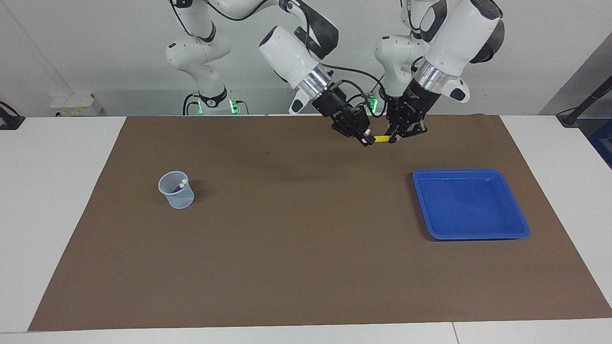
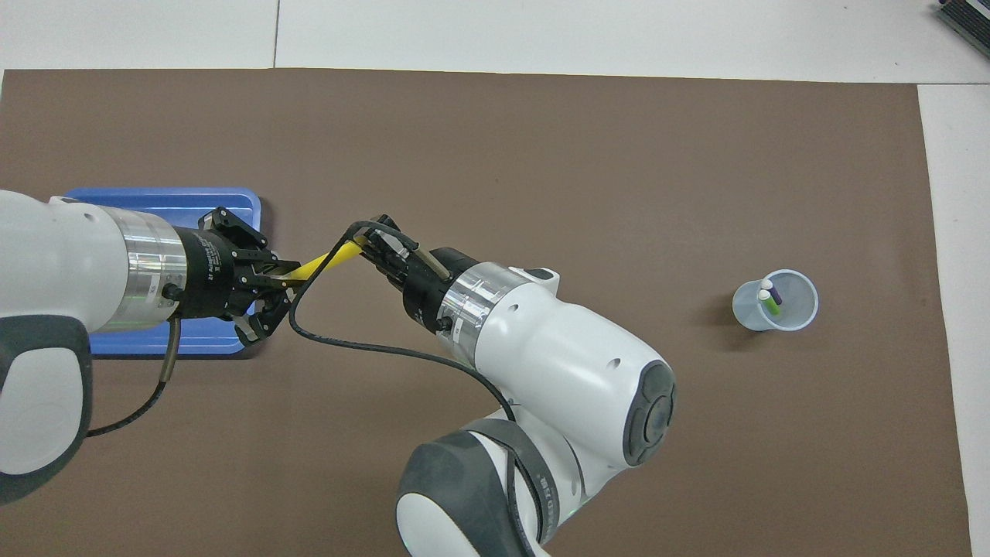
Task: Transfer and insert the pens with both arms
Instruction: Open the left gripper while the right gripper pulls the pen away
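The left end effector [image 1: 393,139], black and two-fingered, is clamped on one end of a slim yellow marker pen [image 1: 382,139] held level in the air above the brown mat [image 1: 296,248] on the white worktop [image 1: 57,200]. The right end effector [image 1: 367,140] is closed on the pen's other, whitish end: a handover, judging by both grips. A flat blue plastic tray [image 1: 519,224] lies at the left arm's end. A clear plastic cup [image 2: 804,313] at the right arm's end holds the green pen [image 2: 770,304] and purple pen [image 2: 774,295], likely this pen's destination.
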Motion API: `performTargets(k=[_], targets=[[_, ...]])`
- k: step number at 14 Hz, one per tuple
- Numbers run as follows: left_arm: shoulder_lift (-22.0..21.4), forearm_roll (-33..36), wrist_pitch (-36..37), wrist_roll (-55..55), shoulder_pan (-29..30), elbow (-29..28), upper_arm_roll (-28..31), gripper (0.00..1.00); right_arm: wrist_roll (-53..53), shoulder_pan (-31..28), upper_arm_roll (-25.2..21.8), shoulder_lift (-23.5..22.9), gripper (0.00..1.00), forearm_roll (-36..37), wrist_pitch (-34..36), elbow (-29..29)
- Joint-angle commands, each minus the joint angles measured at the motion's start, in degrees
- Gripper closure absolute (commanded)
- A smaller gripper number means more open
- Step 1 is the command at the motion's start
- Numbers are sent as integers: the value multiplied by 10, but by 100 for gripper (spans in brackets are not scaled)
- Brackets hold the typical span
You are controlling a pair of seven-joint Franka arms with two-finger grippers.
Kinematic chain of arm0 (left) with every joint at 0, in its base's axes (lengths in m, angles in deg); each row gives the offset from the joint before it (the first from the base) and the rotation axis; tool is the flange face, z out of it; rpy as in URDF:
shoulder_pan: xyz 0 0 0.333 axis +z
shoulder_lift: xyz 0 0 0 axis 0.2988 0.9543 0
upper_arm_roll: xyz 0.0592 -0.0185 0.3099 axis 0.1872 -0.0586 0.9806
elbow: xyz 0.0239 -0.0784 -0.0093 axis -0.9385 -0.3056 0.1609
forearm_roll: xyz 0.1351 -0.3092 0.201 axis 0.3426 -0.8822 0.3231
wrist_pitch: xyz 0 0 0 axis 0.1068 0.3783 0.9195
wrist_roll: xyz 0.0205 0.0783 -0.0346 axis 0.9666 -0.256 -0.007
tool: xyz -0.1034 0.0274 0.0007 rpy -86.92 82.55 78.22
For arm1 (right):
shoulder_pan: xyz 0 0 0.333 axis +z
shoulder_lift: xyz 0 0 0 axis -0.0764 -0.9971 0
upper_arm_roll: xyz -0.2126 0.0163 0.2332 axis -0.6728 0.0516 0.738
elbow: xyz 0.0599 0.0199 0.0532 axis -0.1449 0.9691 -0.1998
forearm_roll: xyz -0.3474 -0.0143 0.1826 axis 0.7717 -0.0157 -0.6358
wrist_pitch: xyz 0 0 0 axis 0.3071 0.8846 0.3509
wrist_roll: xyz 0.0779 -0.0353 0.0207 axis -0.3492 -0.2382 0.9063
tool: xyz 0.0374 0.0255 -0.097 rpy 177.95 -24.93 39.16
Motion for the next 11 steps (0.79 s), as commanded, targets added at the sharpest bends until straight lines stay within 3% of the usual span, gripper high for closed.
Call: performTargets(k=[1, 2, 3, 4, 9, 11], targets=[[-14, 8, 4, 15, -13, -12, 2, 100, 5, -4, 5, -6, 100, 4, -9, -7], [-14, 14, 2, 11, -13, -12, 1, 95, 5, -4, 5, -6, 100, 4, -9, -7], [-14, 27, 1, 13, -13, -12, 0, 43, 5, -4, 6, -6, 100, 4, -9, -7], [-14, 37, 1, 15, -13, -12, -1, 1, 5, -4, 5, -6, 100, 4, -9, -7], [-17, 41, -2, 9, -20, -13, -2, 0, 21, -7, 3, -6, 100, 4, -7, -7], [-18, 41, -2, -3, -17, -14, -2, 0, 97, -25, 4, -1, 100, 4, 20, 7]])
